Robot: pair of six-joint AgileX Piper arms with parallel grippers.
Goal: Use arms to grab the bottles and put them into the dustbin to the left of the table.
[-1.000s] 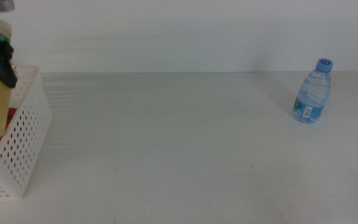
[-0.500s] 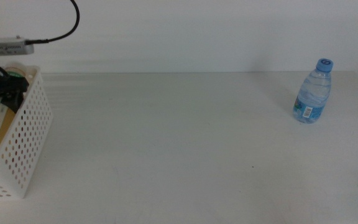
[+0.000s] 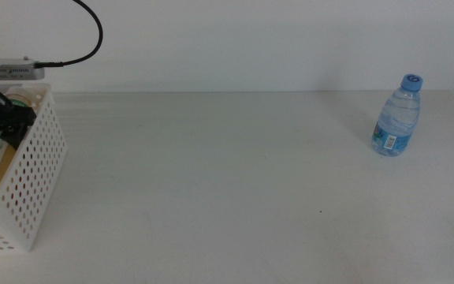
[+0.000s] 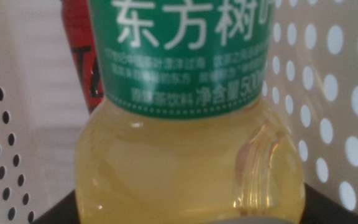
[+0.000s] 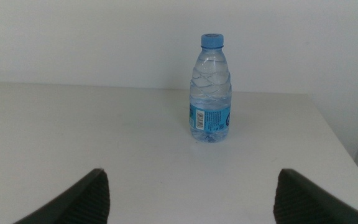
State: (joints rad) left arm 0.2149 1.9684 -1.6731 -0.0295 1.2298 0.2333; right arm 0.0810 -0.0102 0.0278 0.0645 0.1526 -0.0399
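Down at the far left, my left gripper [image 3: 6,118] had just lowered the yellow-drink bottle [image 4: 188,124] into the dustbin [image 3: 30,170] beside the red can [image 4: 82,50], still clamped, release pending.

Matte white table [image 3: 227,173], perforated plastic dustbin [image 3: 30,181], clear glossy water bottle [image 5: 210,93]

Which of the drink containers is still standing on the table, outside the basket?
The water bottle with the blue cap. It stands upright on the table, while the yellow-drink bottle and red can are inside the white basket.
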